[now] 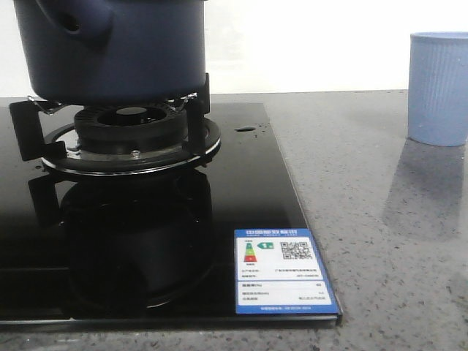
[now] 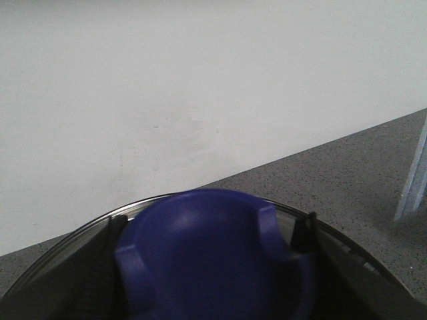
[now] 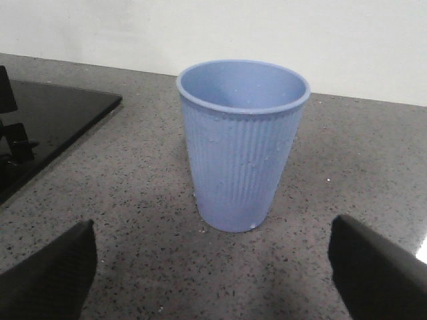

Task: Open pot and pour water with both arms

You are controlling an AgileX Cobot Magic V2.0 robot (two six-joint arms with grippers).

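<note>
The large round dark navy-blue pot with smooth matte walls sits on the black burner grate of a glossy black glass hob. A blue-edged energy label with a QR code lies at the hob's near right corner; its small print is unreadable. A light-blue ribbed plastic cup stands upright on the grey speckled stone counter, well apart. The right gripper is spread wide before the cup. The left gripper frames a rounded blue knob; whether it clamps, I cannot tell.
</note>
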